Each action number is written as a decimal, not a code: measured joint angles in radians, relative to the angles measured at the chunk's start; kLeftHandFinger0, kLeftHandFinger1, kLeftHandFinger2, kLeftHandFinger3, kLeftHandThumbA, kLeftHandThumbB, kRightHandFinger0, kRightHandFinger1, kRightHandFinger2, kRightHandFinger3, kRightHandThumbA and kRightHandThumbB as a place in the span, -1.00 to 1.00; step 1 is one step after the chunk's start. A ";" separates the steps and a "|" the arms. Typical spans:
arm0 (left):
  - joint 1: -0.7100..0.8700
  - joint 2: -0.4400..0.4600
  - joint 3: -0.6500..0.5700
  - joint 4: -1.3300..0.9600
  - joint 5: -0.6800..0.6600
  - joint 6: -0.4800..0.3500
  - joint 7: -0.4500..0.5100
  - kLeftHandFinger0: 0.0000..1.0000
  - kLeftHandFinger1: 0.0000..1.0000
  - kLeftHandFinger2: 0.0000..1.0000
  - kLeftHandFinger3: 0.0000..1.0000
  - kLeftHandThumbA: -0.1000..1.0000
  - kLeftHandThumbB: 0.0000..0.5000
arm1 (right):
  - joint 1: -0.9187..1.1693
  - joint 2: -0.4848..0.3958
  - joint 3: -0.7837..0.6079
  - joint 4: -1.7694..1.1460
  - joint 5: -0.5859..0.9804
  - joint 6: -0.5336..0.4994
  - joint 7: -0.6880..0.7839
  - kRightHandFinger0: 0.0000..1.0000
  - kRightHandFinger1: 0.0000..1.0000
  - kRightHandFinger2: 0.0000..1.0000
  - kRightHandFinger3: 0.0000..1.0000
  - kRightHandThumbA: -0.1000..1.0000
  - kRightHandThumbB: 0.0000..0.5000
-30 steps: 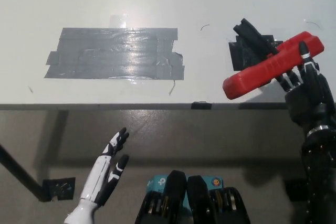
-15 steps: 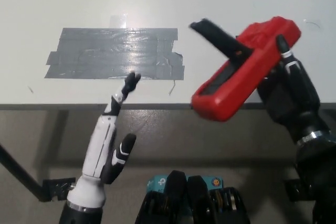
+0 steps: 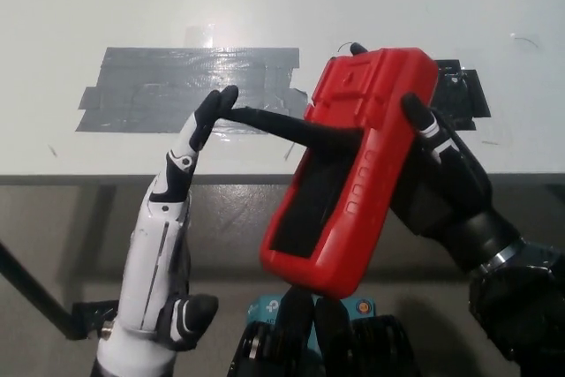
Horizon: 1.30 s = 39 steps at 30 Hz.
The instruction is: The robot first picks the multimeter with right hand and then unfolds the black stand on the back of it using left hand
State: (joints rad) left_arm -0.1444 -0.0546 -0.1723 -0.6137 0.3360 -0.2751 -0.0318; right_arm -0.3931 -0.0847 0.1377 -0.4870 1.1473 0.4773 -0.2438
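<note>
The red multimeter (image 3: 353,174) is held up in the air in front of the table edge, its back facing me. My black right hand (image 3: 441,187) is shut on its right side. A black stand (image 3: 282,125) sticks out from the back of the multimeter toward the left. My white left hand (image 3: 181,174) is raised with its fingers straight and apart, and its fingertips (image 3: 216,103) touch the free end of the stand.
A patch of grey tape (image 3: 190,90) lies on the white table (image 3: 88,6). A black tape square (image 3: 463,90) is at the right, partly hidden by the multimeter. The table's front edge (image 3: 88,180) crosses the picture; floor lies below.
My right hand has brought the multimeter closer and leftward, turning its back toward me. My left hand has risen to the tip of the stand, which now juts out to the left.
</note>
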 measured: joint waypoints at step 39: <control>0.005 -0.009 0.003 0.040 0.106 -0.170 0.106 1.00 1.00 1.00 1.00 1.00 -0.49 | 0.014 -0.008 0.047 -0.043 0.000 0.000 -0.025 -1.00 -0.20 0.56 0.61 -1.00 -0.46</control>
State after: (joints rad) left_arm -0.1391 -0.0633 -0.1697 -0.5736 0.4415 -0.4448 0.0742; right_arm -0.3795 -0.0929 0.1843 -0.5304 1.1477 0.4772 -0.2683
